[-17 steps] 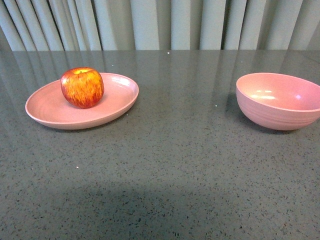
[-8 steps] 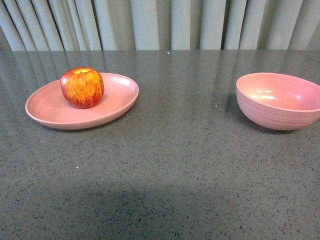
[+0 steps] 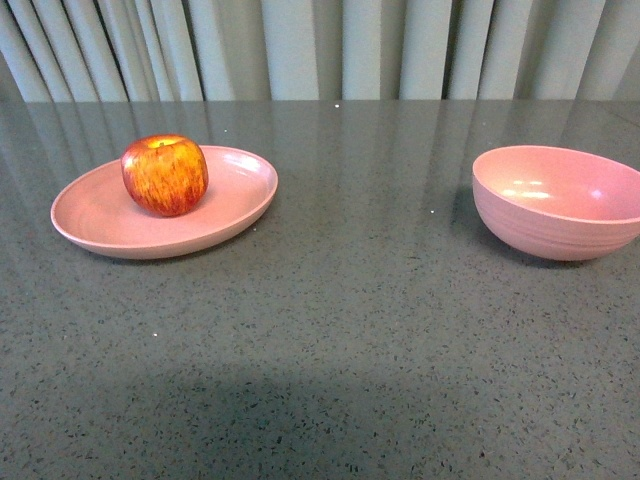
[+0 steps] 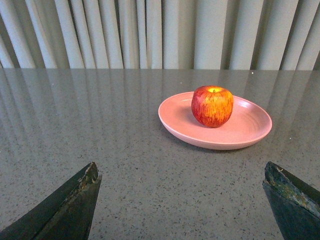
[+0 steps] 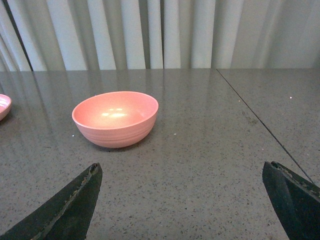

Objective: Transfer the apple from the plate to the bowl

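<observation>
A red apple [image 3: 165, 175] with yellow-orange streaks stands upright on the shallow pink plate [image 3: 230, 205] at the left of the table. The deep pink bowl [image 3: 560, 200] sits at the right with nothing in it. Neither arm shows in the front view. In the left wrist view the apple [image 4: 212, 105] and plate [image 4: 250, 127] lie well ahead of my left gripper [image 4: 181, 175], which is open over bare table. The right wrist view shows the bowl [image 5: 116, 118] ahead of my open right gripper [image 5: 181, 175], with the plate's edge [image 5: 3, 106] at the picture's border.
The table [image 3: 350, 330] is dark grey speckled stone. Pale pleated curtains [image 3: 320, 45] hang along its far edge. A thin seam [image 5: 260, 122] crosses the tabletop beside the bowl in the right wrist view.
</observation>
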`<action>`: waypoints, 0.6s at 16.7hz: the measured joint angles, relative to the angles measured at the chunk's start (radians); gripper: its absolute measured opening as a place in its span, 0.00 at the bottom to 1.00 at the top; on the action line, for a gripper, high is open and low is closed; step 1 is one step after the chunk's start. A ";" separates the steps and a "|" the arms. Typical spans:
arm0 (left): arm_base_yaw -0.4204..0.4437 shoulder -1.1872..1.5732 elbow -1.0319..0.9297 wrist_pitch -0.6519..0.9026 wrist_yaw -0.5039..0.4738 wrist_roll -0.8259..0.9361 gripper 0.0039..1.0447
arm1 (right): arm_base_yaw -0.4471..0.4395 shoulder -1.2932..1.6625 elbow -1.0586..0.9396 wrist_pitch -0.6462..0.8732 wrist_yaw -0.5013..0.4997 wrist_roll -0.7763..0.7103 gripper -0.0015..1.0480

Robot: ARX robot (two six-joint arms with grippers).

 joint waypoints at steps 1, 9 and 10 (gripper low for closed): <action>0.000 0.000 0.000 0.000 0.000 0.000 0.94 | 0.000 0.000 0.000 0.000 0.000 0.000 0.94; 0.000 0.000 0.000 0.000 0.000 0.000 0.94 | -0.006 0.578 0.274 0.262 -0.100 0.106 0.94; 0.000 0.000 0.000 0.000 0.000 0.000 0.94 | 0.005 0.670 0.328 0.312 -0.089 0.106 0.94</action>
